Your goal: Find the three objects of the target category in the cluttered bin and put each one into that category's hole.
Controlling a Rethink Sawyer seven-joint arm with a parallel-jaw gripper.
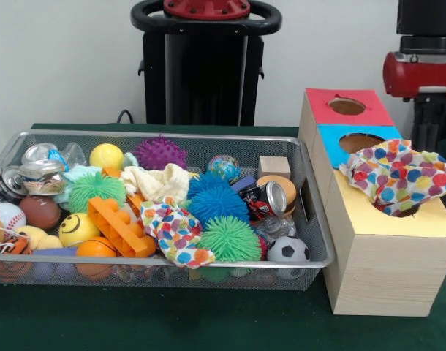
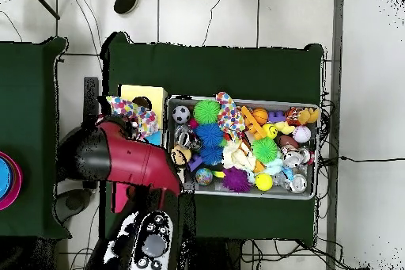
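Gripper: hidden under the red arm [image 2: 130, 160] in the overhead view and only partly, dimly visible at the right edge of the front view; it is likely holding the polka-dot cloth at the box, but whether it is open or closed cannot be told. The arm hangs over the box end of the tabletop [image 1: 135, 322].

Sorting box [image 1: 380, 248]: wooden, at 3 o'clock of the bin in the front view. Three top panels, far to near: red with a hole [image 1: 346, 106], blue with a hole [image 1: 360, 142], yellow.

Polka-dot cloth, first piece [image 1: 398, 175]: draped over the yellow panel, bunched at its hole, most of the fabric outside and spilling toward 3 o'clock. Judged to be mid-insertion.

Wire mesh bin [image 1: 164, 263]: full.
- Polka-dot cloth, second piece [image 1: 175, 230]: near front rim at centre, on top of the clutter.
- Cream cloth [image 1: 159, 180]: at 12 o'clock of the second piece, partly overlapped by neighbours.
- Spiky balls, blue [image 1: 212, 201] and green [image 1: 230, 238]: touching the second piece at its 3 o'clock.
- Orange block [image 1: 121, 227]: at its 9 o'clock.

Handling advice: cloth appears the target category. Push the draped piece fully down the yellow hole before leaving it; loose folds may snag the rim. Next, pinch the second piece at a raised fold, lifting straight up to avoid dragging the spiky balls.
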